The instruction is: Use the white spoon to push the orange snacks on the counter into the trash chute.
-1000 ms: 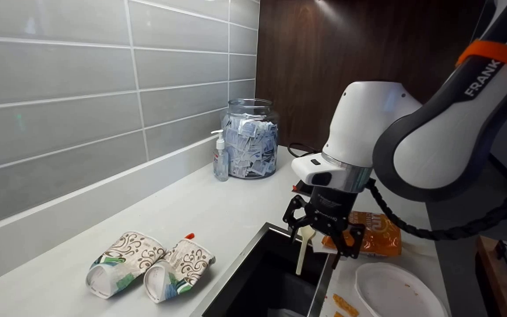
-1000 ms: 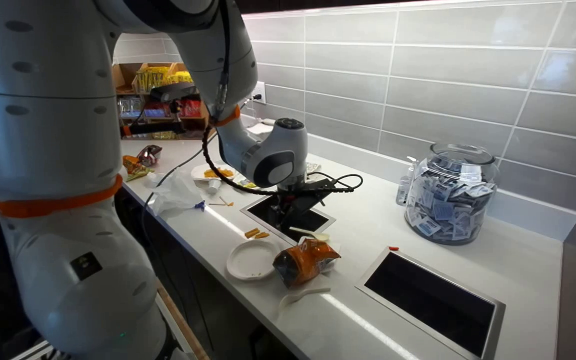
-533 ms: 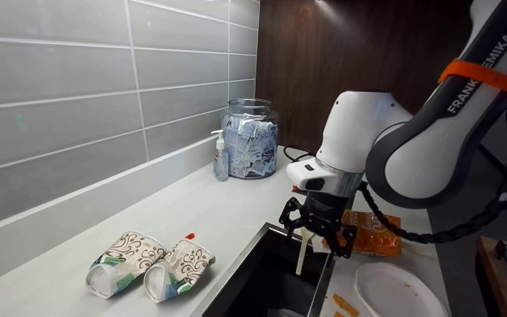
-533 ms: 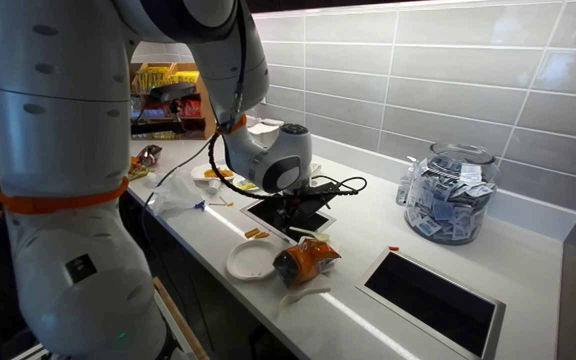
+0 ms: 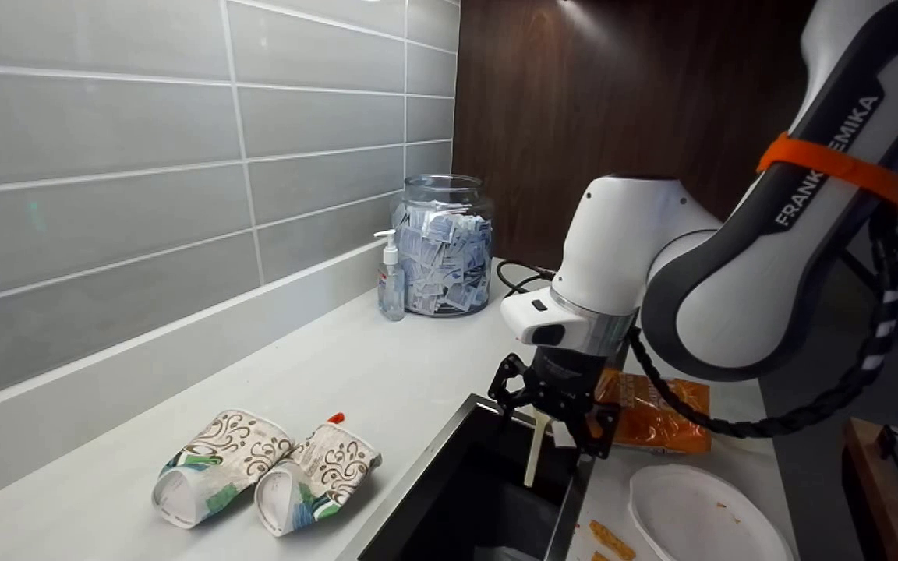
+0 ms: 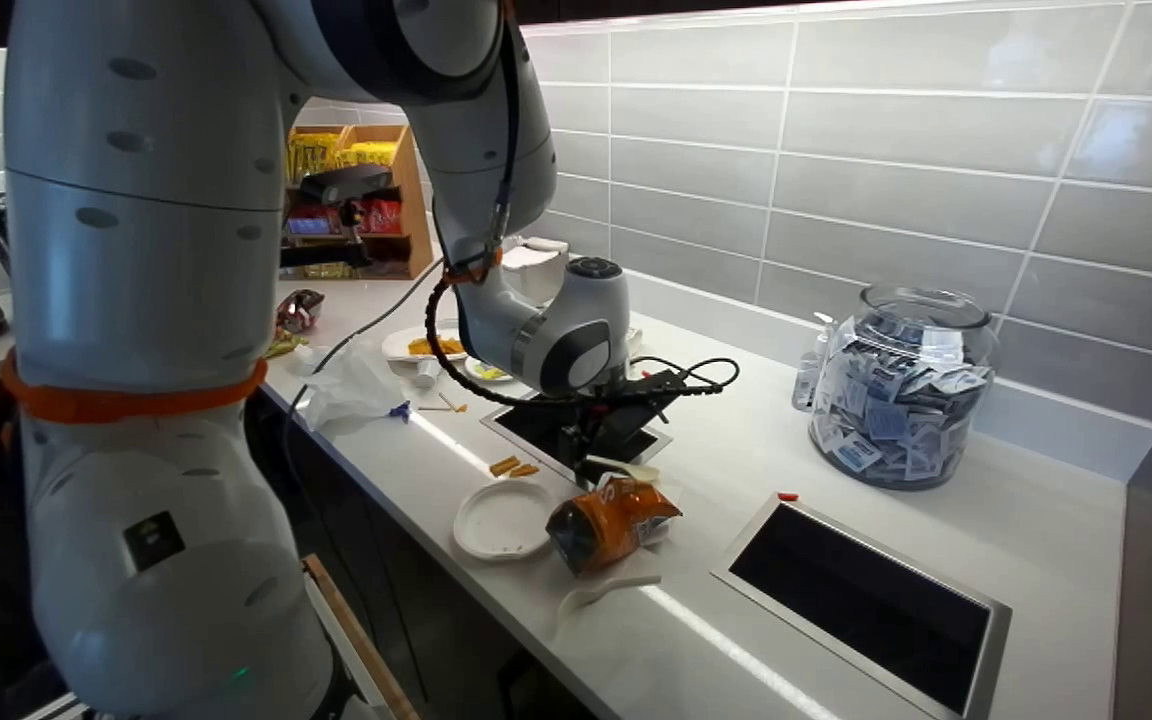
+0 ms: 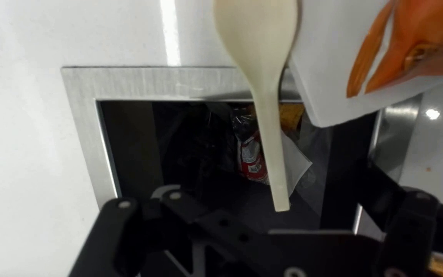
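While two crushed paper cups [image 5: 219,456] lie on their sides at the far left of an exterior view, the pale desk [image 5: 316,366] runs back along the tiled wall [image 5: 106,117] to an upright pump bottle [image 5: 391,288] and, just beside it, a big glass jar [image 5: 443,191] packed with small packets [image 5: 449,253]. Now the trash chute [image 5: 411,479], metal rim around a dark drop, and the wrist view picks out a red wrapper [image 7: 255,166] and a white scrap [image 7: 294,163] down inside! Here's the white spoon [image 5: 535,450], lying across that rim, bowl end over the desk, handle sticking out above the hole. And over it hangs the hand [image 5: 552,441], dark fingers spread wide, gripping nothing, the spoon's handle showing between them. Further right, orange snack pieces [image 5: 611,540] lie on the desk just outside the chute's rim. Next, the orange snack bag [image 5: 648,428], on the desk beside the chute, lying partly on a white sheet [image 7: 321,92], a thick dark cable [image 5: 761,431] cutting in front of it. And at the right, near the bag, the round white plate [image 5: 691,530], dotted with a few orange crumbs [image 5: 722,505].
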Controlling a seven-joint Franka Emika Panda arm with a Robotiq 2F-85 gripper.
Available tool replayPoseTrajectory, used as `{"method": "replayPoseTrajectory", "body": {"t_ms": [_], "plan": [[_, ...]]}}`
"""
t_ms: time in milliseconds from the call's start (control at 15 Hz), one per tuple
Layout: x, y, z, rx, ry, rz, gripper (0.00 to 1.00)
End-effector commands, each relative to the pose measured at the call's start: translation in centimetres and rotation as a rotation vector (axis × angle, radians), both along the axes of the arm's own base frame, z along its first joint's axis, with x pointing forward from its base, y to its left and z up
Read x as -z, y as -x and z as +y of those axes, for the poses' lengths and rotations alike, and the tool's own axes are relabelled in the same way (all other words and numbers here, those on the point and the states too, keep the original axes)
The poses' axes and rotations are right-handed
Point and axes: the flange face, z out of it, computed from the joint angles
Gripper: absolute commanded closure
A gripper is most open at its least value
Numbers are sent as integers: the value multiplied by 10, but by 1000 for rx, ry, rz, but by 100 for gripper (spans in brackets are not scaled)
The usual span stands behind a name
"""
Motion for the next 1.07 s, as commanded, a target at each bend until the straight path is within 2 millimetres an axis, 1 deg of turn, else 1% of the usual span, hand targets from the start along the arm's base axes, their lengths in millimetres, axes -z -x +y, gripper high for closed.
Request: {"method": "replayPoseTrajectory", "body": {"t_ms": [0, 67, 133, 200, 333, 533, 667, 733, 800, 867, 933, 1000], "plan": [[8, -6, 0, 4, 3, -8, 10], [9, -7, 0, 2, 5, -9, 20], [9, -7, 0, 1, 6, -8, 24], [9, -8, 1, -1, 7, -9, 26], [9, -9, 1, -3, 10, -11, 44], [9, -11, 1, -3, 14, -12, 64], [9, -11, 1, -2, 16, -13, 76], [9, -11, 0, -1, 17, -12, 77], [8, -12, 0, -1, 18, -13, 85], [8, -12, 0, -1, 20, -12, 97], [8, -13, -1, 1, 20, -12, 100], [7, -13, -2, 5, 20, -13, 97]]}}
